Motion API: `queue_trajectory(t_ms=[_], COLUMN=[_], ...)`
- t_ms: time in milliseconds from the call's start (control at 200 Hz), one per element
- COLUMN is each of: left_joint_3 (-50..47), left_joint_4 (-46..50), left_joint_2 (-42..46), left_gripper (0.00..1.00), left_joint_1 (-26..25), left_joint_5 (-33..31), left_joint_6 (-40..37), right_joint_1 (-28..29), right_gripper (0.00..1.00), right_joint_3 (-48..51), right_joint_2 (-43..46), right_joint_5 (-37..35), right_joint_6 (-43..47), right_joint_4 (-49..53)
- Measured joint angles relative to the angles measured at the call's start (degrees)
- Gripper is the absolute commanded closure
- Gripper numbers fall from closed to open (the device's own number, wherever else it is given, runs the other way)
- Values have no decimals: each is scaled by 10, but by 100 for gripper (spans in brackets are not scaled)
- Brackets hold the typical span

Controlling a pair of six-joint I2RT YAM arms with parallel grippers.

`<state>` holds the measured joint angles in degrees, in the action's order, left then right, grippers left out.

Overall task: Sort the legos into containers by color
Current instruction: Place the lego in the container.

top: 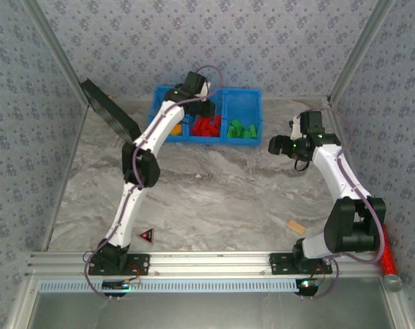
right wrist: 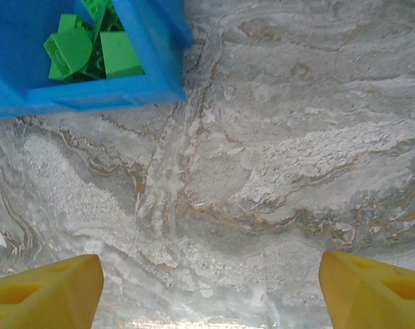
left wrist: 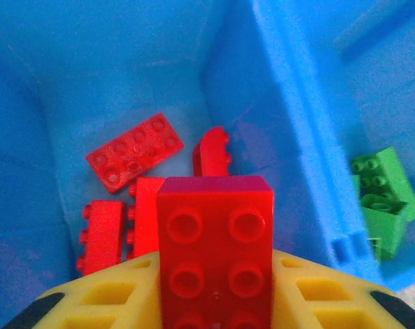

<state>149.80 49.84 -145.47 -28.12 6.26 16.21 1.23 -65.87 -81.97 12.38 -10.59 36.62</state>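
Note:
My left gripper (left wrist: 214,301) is shut on a red lego brick (left wrist: 216,250) and hangs over the middle compartment of the blue container (top: 252,99). Several red legos (left wrist: 133,151) lie on that compartment's floor below the held brick. Green legos (left wrist: 382,195) fill the right compartment (top: 240,129), and orange-yellow ones (top: 175,128) show in the left one. In the top view the left gripper (top: 202,104) reaches over the bin's back. My right gripper (right wrist: 211,288) stands open over bare marble, just right of the bin's corner (right wrist: 159,89), with nothing between its yellow fingers (right wrist: 50,291).
A flat black panel (top: 108,113) leans at the back left. A red-and-black triangle marker (top: 146,236) lies by the left arm's base, and a tan wooden block (top: 296,227) lies near the right arm's base. Patterned walls close in the marble table (top: 221,192).

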Motion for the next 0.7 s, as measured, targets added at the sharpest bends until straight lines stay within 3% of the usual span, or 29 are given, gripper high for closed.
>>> queue_trajectory(t_ms=[175, 390, 700], left_joint_3=[11, 27, 32], left_joint_4=[-3, -20, -20], left_joint_2=[-21, -22, -21], left_gripper=[61, 47, 46], left_joint_1=[0, 0, 0], left_joint_5=[4, 4, 2], left_joint_6=[16, 33, 33], right_joint_1=[3, 3, 4], right_gripper=[14, 11, 10], right_joint_3=[28, 57, 62], right_joint_2=[0, 18, 73], right_joint_5=[3, 5, 1], right_joint_6=[18, 21, 21], right_joint_4=[14, 34, 41])
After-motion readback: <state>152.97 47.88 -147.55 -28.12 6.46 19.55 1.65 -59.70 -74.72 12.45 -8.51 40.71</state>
